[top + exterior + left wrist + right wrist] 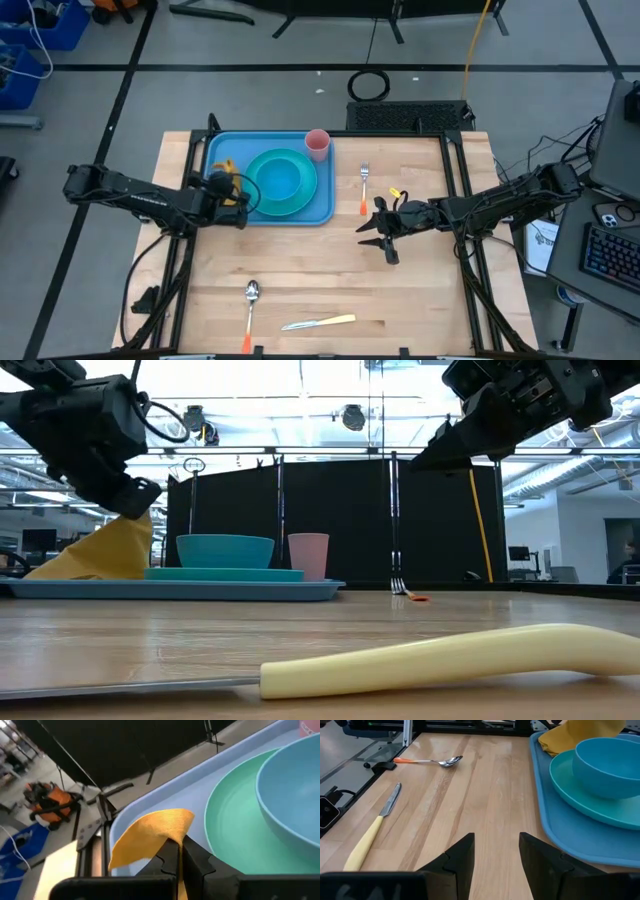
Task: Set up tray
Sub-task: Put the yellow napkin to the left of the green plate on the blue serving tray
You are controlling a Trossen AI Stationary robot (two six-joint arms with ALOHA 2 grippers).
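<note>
From where I stand, the left gripper half hides the yellow cloth, its fingers pinching it over the tray [322, 212] at the table's far left. One plate [300, 200], one bowl [278, 177], one pink cup [317, 144]. The right gripper [379, 232] hovers, fingers apart, holding nothing.

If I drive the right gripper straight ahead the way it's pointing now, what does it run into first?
Probably nothing on the table itself. The right gripper, open, points across bare wood, with the tray off to one side of its line and the knife and spoon to the other. Depth is unclear, so the tray's edge might be grazed.
</note>
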